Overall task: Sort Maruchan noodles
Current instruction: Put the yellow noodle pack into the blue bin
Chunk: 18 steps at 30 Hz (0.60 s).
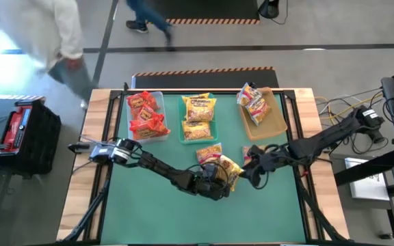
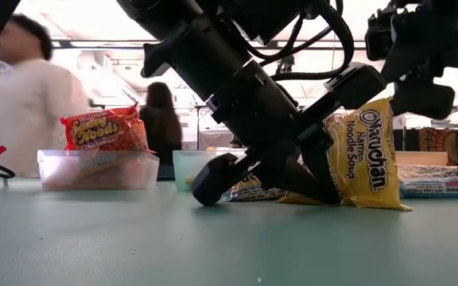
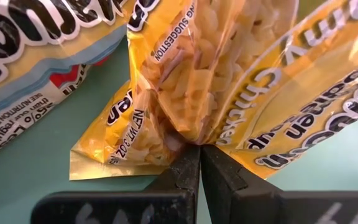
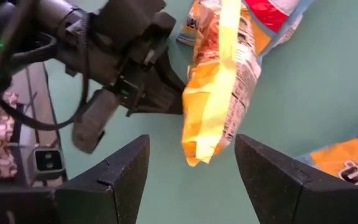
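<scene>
We take the teal bin at the far middle of the surface as our landmark. It already holds yellow packets. The clear bin on its left carries red-orange packets. The tan bin on its right carries yellow-and-pink ones. So we judge that each bin takes one kind.

Our left tool lies on the near side of the teal bin, low over the surface. Its fingers are pinched together on the edge of a yellow chicken packet. We grip the seam because the crinkly film gives a thin, flat hold there. The packet stands on edge with its lower corner on the surface, as the low view shows. That pose lets the other arm reach it.

Our right tool sits to the right of the held packet, also nearer us than the teal bin. Its fingers are spread wide on either side of the packet's free end, touching nothing yet. We read this as a handover being set up or a steadying grasp.

One more loose packet lies flat between the held one and the teal bin. Another shows partly by the right tool. They are still unsorted.
</scene>
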Available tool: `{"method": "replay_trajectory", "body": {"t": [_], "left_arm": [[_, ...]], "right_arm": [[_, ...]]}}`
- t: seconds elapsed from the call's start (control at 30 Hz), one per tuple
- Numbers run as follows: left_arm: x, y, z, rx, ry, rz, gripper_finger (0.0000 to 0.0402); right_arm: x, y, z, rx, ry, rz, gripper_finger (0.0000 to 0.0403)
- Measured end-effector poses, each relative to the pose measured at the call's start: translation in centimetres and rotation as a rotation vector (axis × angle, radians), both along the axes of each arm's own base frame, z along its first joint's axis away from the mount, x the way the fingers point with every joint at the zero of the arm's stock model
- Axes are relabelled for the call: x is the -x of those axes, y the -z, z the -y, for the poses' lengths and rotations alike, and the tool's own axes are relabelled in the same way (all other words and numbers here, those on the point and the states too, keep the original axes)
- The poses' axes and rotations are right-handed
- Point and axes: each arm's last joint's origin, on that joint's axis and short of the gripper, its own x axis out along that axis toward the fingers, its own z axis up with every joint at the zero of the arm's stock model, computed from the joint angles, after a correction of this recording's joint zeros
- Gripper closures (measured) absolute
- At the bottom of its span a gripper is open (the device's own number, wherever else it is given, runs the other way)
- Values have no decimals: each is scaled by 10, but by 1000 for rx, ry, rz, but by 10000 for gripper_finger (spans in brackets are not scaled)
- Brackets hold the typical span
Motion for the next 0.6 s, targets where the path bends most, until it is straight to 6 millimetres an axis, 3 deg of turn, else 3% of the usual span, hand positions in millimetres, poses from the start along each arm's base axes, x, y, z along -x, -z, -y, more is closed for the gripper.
{"method": "replay_trajectory", "body": {"t": [0.33,0.6], "left_arm": [[-1,0,-4,18,-7,-1,401],[-3,0,-9,49,-20,-1,401]], "right_arm": [[1,25,-11,38,52,45,177],[-11,42,-19,114,75,51,177]]}}
